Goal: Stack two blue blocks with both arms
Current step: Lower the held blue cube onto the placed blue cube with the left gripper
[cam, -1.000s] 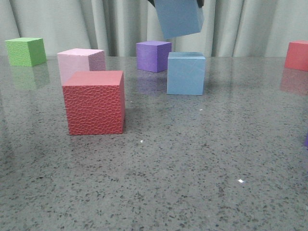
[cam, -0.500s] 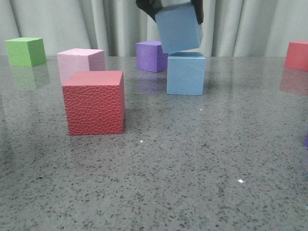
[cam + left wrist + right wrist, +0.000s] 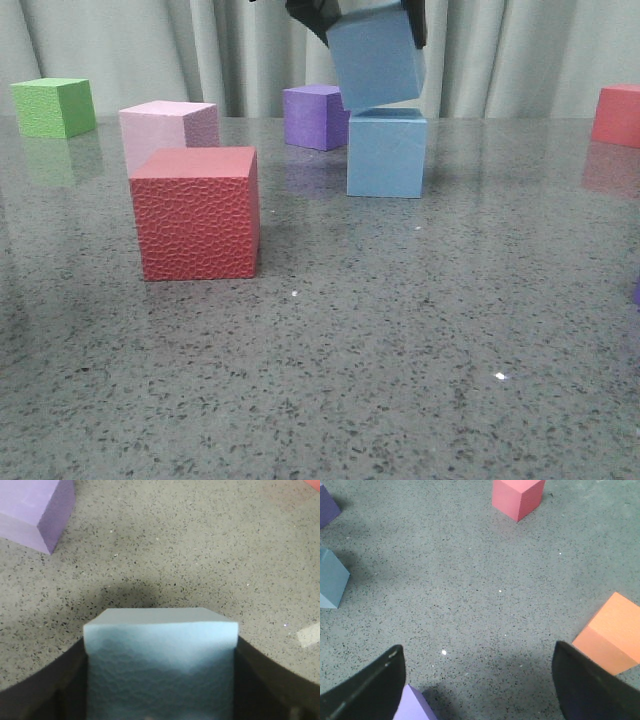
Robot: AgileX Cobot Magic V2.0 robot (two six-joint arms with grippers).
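Even, fairly bright overhead light falls on the polished desk (image 3: pixel 400 330), which mirrors faint coloured reflections and small white glints. Soft shadows sit beneath the cubes. Wrist views blur close up, where the dark fingers (image 3: pixel 365 690) lose sharpness.

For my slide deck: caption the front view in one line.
Left gripper holds a tilted blue block just above the second blue block on the speckled table.

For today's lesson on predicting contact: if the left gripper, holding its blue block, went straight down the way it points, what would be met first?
Probably the second blue block on the table: the held blue block in the left gripper hangs tilted just above it.
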